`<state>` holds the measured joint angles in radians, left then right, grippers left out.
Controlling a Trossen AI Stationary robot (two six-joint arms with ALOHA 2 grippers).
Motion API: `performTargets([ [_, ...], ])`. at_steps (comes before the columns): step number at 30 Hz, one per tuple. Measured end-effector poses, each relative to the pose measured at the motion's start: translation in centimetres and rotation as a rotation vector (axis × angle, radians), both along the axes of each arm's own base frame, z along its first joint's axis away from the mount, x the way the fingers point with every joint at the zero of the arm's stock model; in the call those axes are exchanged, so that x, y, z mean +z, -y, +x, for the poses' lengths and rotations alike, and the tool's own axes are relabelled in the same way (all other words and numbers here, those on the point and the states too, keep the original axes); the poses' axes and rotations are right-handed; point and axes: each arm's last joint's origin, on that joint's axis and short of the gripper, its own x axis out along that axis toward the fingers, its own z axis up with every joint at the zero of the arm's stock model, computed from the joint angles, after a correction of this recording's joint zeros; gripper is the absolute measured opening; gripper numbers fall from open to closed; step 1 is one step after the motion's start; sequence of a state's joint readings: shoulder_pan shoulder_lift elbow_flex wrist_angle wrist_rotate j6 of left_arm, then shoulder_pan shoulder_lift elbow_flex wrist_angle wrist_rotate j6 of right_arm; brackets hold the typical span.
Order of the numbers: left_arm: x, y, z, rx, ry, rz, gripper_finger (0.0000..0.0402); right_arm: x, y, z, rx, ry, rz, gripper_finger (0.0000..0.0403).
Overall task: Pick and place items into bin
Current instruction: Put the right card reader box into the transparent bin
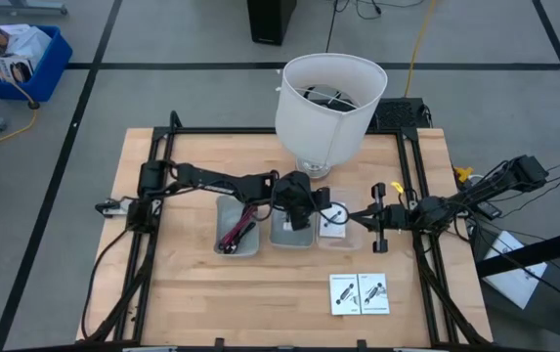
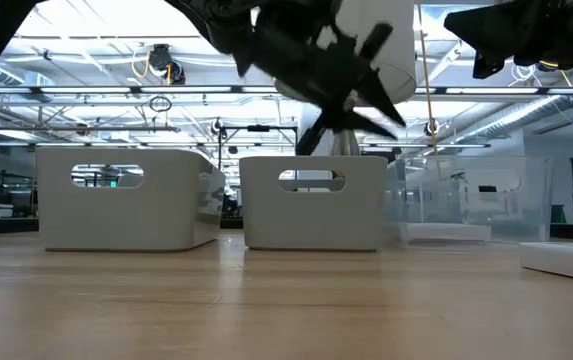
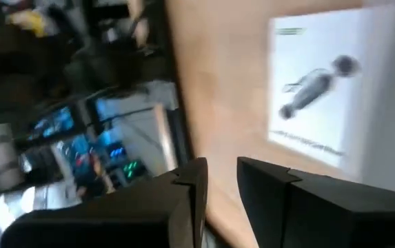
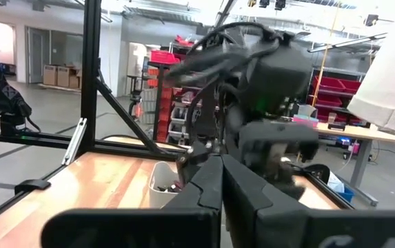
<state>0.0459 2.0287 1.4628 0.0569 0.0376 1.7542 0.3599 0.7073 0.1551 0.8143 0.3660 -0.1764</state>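
Observation:
My left gripper (image 1: 317,209) hovers above the middle grey bin (image 1: 292,235) and the clear bin (image 1: 334,237). Its fingers (image 3: 221,180) stand a narrow gap apart and hold nothing. A white card packet with black print (image 3: 318,89) lies in the clear bin below it (image 1: 332,225). My right gripper (image 1: 354,217) is shut and empty (image 4: 221,165), just right of the clear bin, pointing at the left gripper. Two more white packets (image 1: 360,293) lie flat on the table, near right. Black and dark-red cables (image 1: 236,235) lie in the left grey bin (image 1: 223,207).
A big white lampshade (image 1: 326,108) stands at the table's far middle, behind the bins. In the low view the three bins (image 2: 311,200) stand in a row. Black frame rails (image 1: 157,176) run along the table's left and right sides. Bare wood lies near left (image 1: 211,303).

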Motion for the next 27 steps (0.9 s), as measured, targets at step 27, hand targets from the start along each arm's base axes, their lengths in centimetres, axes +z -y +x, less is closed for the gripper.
performTargets([
  [27,8.1,6.7,-20.3,0.468,0.241,-1.216,0.0003,-0.6,-0.7,0.5,-0.020,-0.254,-0.090,0.0000],
])
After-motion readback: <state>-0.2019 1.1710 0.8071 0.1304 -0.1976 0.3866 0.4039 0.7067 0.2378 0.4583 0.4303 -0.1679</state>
